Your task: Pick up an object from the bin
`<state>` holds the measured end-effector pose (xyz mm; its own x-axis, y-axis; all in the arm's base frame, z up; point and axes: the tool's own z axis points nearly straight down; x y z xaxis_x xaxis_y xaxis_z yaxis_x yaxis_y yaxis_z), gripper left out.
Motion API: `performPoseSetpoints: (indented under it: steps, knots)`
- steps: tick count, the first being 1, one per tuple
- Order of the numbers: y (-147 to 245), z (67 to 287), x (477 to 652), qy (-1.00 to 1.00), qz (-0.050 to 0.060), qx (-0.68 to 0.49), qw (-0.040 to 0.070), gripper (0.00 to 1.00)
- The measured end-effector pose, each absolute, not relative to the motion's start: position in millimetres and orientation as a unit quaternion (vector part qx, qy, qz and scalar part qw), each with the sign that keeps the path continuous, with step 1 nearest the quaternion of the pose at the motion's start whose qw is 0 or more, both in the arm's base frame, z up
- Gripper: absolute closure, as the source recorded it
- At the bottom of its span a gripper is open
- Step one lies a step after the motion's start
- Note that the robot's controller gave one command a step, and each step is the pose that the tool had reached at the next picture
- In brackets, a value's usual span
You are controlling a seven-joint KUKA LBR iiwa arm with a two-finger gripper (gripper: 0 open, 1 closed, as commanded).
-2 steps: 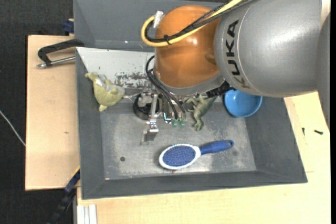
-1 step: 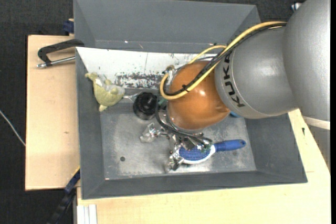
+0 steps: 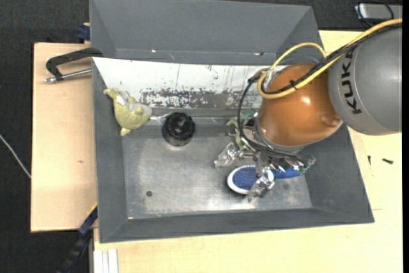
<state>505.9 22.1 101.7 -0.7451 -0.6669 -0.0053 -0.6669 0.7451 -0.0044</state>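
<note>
Sitting low under its orange cover [image 3: 291, 113], the hand [image 3: 248, 169] is inside the grey bin [image 3: 172, 185], to the right of a black round knob [image 3: 177, 128] and nearer the front wall. A blue disc [image 3: 240, 181] with a pale rim lies flat on the bin floor right at the hand, also right of and in front of the knob. Hand spread or pressed together: cannot tell. A yellow-green soft toy [image 3: 130, 113] lies just left of the knob, against the back wall.
</note>
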Motion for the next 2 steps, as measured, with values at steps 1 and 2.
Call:
performPoseSetpoints:
  steps: [1, 2]
  knots:
    - [-62.1, 106.2, 565.6, 0.917, -0.003, -0.399, 0.004, 0.0]
    - [-44.6, 79.8, 541.6, 0.945, -0.003, -0.326, 0.02, 0.0]
